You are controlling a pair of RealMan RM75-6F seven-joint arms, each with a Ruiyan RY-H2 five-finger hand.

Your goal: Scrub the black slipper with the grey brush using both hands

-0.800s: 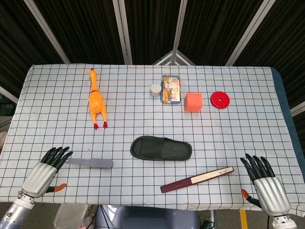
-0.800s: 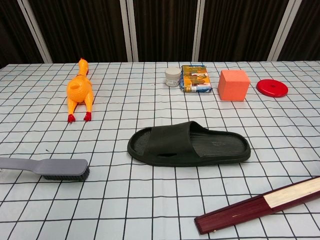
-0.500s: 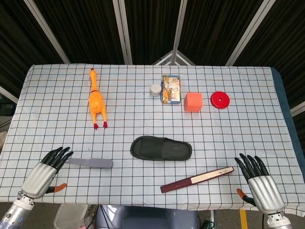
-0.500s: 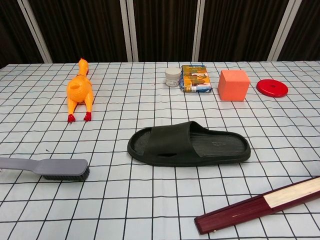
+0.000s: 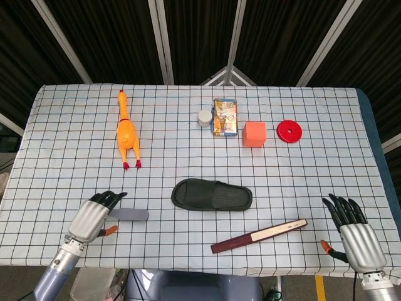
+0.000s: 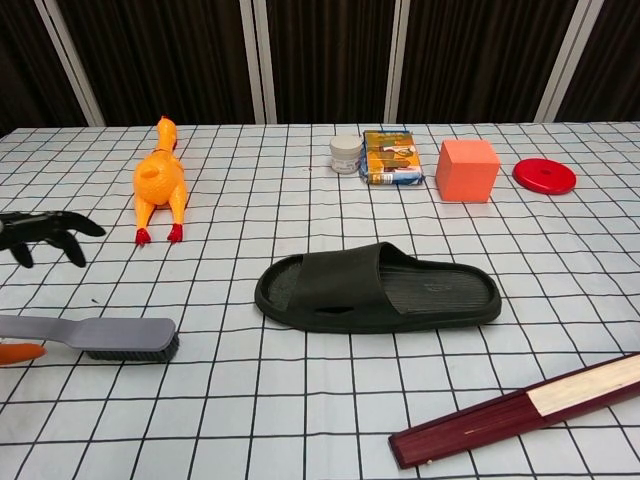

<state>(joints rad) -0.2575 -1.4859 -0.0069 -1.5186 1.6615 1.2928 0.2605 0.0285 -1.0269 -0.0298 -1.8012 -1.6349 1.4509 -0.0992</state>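
Observation:
The black slipper (image 5: 212,195) (image 6: 378,289) lies flat near the table's middle, toe end to the left. The grey brush (image 5: 130,214) (image 6: 100,335) lies left of it, bristles down, handle pointing left. My left hand (image 5: 93,217) hovers over the brush handle with fingers spread and holds nothing; its fingertips (image 6: 45,230) and orange thumb tip show at the chest view's left edge. My right hand (image 5: 354,233) is open at the table's front right corner, away from both objects, and the chest view does not show it.
A folded dark red fan (image 5: 259,236) (image 6: 520,409) lies in front of the slipper. At the back are a rubber chicken (image 5: 127,134), a small jar (image 5: 204,118), a snack box (image 5: 225,116), an orange cube (image 5: 254,133) and a red disc (image 5: 289,131).
My left hand has moved right and forward, from the table's left corner to above the brush handle. My right hand has shifted slightly right. The brush and slipper have not moved.

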